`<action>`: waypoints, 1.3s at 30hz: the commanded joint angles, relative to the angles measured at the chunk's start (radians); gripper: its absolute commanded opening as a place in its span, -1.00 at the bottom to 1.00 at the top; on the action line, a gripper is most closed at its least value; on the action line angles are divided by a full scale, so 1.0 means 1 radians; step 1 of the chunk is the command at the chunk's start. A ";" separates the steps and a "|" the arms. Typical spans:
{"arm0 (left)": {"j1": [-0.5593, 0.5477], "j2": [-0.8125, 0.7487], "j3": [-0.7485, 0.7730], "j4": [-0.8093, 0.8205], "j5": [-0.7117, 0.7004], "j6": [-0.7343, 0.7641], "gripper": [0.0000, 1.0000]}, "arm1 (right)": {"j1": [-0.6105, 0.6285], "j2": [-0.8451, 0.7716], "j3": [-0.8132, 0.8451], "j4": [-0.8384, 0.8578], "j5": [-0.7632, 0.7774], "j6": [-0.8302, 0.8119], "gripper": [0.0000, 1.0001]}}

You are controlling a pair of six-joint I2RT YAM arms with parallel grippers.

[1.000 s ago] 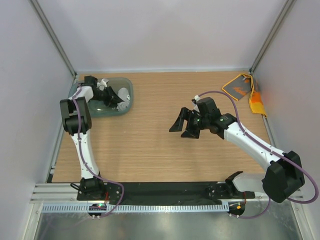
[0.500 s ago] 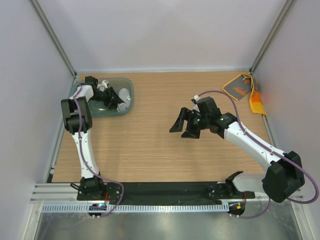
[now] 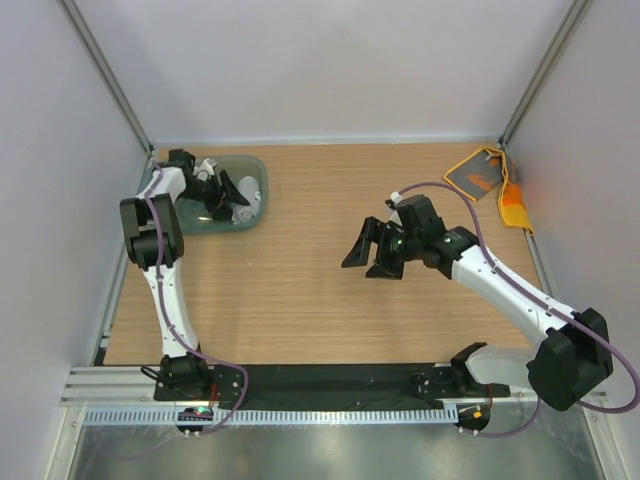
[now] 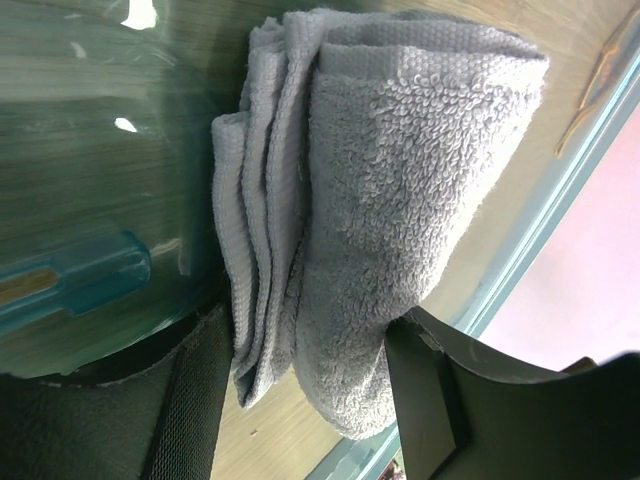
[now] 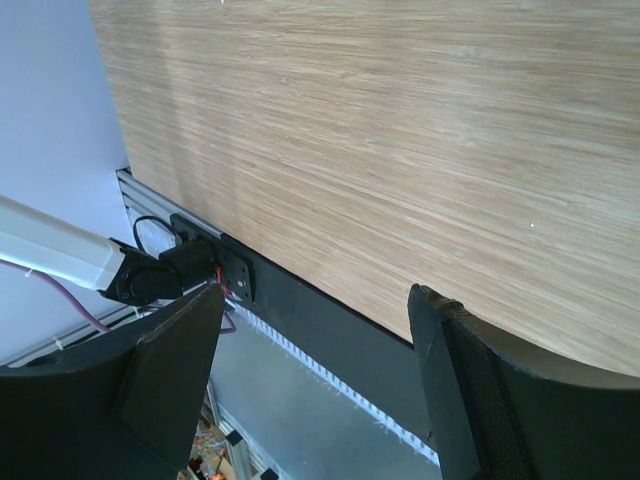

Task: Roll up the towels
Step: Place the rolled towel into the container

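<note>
Wooden table [image 3: 300,260]: teal tub [image 3: 256,182], orange towel [image 3: 480,176]

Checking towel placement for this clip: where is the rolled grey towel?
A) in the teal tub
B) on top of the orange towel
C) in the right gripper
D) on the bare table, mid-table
A: the rolled grey towel lies inside the teal tub, between the fingers of the left gripper.

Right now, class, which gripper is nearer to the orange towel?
Right. The right gripper hangs over the table's middle, left of the orange towel in the far right corner; the left gripper is at the teal tub on the far left.
</note>
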 commanded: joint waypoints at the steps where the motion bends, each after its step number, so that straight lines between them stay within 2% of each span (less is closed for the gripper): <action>1: 0.013 -0.051 0.015 -0.027 -0.060 -0.006 0.22 | -0.004 -0.033 0.047 -0.021 0.006 -0.007 0.63; 11: 0.030 -0.083 0.023 -0.006 -0.053 -0.030 0.23 | -0.006 -0.017 0.054 -0.028 0.011 0.002 0.63; 14: 0.030 -0.089 0.019 0.013 0.002 -0.044 0.31 | -0.006 -0.016 0.054 -0.028 0.014 0.002 0.63; 16: 0.031 -0.093 0.008 0.025 0.038 -0.052 0.47 | -0.006 -0.014 0.052 -0.029 0.014 0.005 0.63; 19: 0.031 -0.103 -0.001 0.050 0.065 -0.061 0.60 | -0.004 -0.014 0.052 -0.028 0.016 0.007 0.63; 25: 0.033 -0.123 -0.005 0.056 0.062 -0.064 0.63 | -0.006 -0.016 0.050 -0.029 0.014 0.010 0.62; 33: 0.042 -0.147 0.006 0.015 -0.026 -0.039 0.64 | -0.004 -0.007 0.050 -0.032 0.023 0.005 0.62; 39: 0.039 -0.166 0.023 -0.047 -0.181 -0.003 0.63 | -0.004 -0.002 0.050 -0.044 0.052 -0.007 0.62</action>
